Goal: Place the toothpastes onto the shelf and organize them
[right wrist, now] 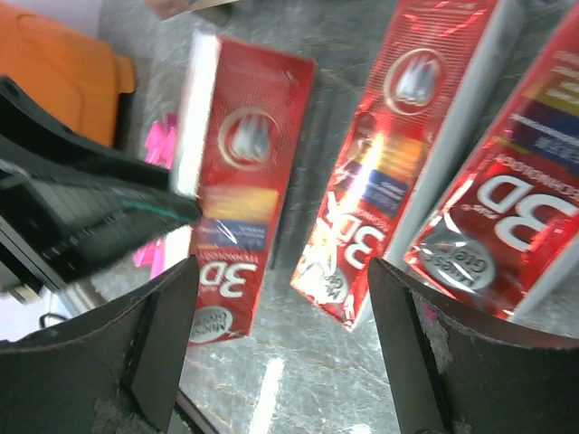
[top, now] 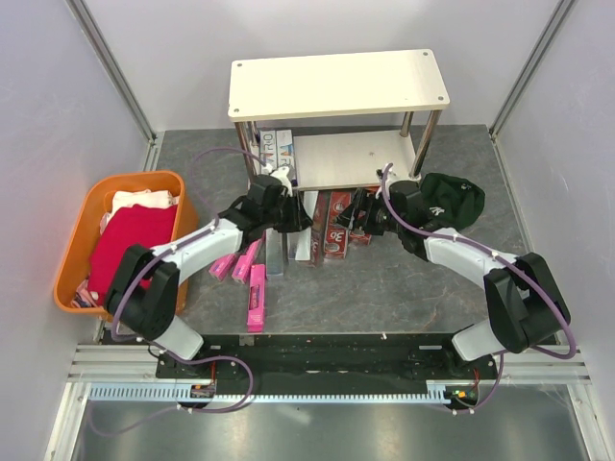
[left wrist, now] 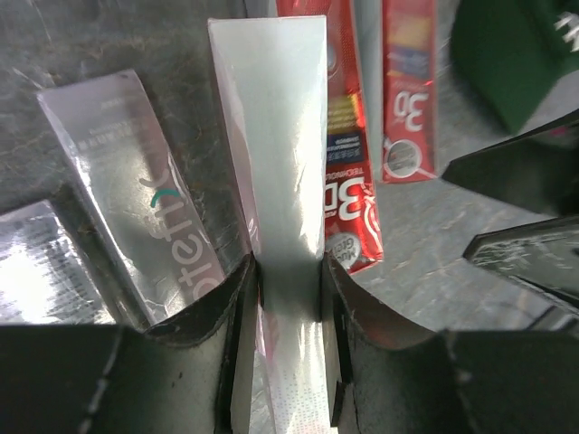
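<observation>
One grips, one hovers
Left gripper (left wrist: pixel 288 294) clamps a red toothpaste box (left wrist: pixel 276 136); right gripper (right wrist: pixel 282 289) hangs spread above red boxes (right wrist: pixel 240 181).

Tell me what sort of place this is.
Likely a robotics test cell, not a home: bare white panel walls in metal framing, a slotted aluminium mounting rail, and a staged cream-white two-tier shelf with chrome legs.
</observation>
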Robot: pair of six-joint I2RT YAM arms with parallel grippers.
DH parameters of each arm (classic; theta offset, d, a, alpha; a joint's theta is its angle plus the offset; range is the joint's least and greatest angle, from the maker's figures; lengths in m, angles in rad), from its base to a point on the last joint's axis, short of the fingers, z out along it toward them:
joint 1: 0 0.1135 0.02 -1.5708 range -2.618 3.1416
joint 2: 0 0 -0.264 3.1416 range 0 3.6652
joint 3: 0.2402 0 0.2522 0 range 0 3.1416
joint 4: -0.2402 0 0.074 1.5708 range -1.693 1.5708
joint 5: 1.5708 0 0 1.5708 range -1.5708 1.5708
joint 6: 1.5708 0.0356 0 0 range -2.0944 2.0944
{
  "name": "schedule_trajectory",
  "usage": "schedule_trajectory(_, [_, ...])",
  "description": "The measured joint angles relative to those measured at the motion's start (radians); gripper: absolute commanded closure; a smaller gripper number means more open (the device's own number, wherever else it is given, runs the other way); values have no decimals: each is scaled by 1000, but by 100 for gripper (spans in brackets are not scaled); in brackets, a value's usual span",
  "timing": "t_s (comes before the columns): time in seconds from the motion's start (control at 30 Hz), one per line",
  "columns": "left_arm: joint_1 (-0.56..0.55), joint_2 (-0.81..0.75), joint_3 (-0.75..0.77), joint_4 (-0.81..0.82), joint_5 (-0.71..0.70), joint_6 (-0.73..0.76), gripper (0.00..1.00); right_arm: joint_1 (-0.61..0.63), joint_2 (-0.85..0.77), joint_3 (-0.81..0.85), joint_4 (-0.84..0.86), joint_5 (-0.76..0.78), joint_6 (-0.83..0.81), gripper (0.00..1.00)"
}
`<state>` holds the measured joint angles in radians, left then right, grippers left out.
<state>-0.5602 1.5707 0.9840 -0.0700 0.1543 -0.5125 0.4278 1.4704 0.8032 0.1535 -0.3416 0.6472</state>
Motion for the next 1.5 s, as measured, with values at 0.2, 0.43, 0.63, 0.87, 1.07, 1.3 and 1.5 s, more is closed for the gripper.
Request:
schedule_trajectory(0.2, [98,-107,-92,116,122,-34,67,0,0,-13,87,-102,17,16])
schedule_trajectory(0.43, [282,-197,-279,457,399,-200,66,0,3,-61,342,-284,147,16])
schedule_trajectory(0.63, [316,-161,-332,832,596,-412,67,2,27,-61,506,-369,237,16])
schedule_trajectory(0.87, [316,1,-336,1244,728,-701,69,19,62,-63,583,-386,294,18])
schedule_trajectory(1.07, [316,87,-336,1293,768,-837,69,58,66,-64,641,-388,320,25])
schedule_trajectory(1.3, [319,87,-336,1347,785,-877,68,95,111,-64,697,-388,362,50])
schedule_trajectory(1.5, [320,85,-336,1363,788,-879,58,98,133,-62,727,-391,406,63])
